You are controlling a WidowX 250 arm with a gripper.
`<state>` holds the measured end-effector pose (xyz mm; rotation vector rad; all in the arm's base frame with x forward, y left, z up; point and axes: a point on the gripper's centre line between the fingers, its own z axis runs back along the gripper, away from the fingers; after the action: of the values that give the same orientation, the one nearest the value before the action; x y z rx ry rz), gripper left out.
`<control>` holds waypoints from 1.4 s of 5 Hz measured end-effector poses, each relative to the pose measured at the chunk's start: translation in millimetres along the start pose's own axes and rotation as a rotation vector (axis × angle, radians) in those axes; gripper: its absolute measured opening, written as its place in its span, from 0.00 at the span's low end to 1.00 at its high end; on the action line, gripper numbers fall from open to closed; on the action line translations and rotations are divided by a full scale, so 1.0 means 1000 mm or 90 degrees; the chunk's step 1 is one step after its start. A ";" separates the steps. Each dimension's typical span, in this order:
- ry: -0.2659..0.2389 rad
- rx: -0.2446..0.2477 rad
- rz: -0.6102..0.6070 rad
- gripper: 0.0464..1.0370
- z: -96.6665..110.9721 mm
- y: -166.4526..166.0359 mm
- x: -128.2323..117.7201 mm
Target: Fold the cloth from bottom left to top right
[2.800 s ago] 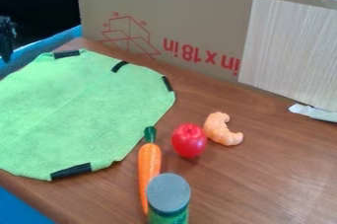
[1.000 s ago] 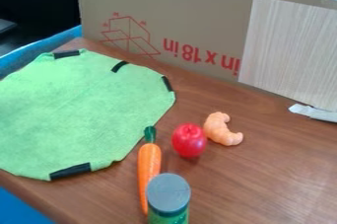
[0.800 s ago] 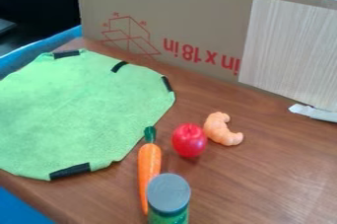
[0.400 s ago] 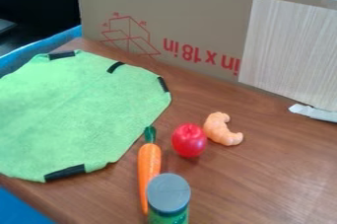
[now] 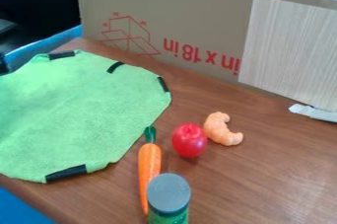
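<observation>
Green cloth [image 5: 79, 109], 4 black strips [image 5: 66, 172], lies near carrot [image 5: 149, 164]; my gripper [image 5: 3, 65] at left edge, jaw state I cannot tell.

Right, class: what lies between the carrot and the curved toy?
The red fruit lies between the carrot and the curved toy, as the camera view shows.
</observation>
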<state>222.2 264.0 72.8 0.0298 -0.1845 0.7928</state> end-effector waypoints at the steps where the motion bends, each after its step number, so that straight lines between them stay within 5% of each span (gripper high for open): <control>1: 0.022 -0.003 0.011 0.02 0.002 -0.023 -0.002; 3: 0.055 0.015 0.026 0.01 0.002 -0.093 -0.017; 6: 0.035 -0.044 0.058 0.01 0.035 -0.188 -0.021; 7: 0.030 -0.032 0.089 0.01 0.020 -0.206 -0.009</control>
<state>359.5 111.3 99.5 -0.0496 -0.1630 0.9273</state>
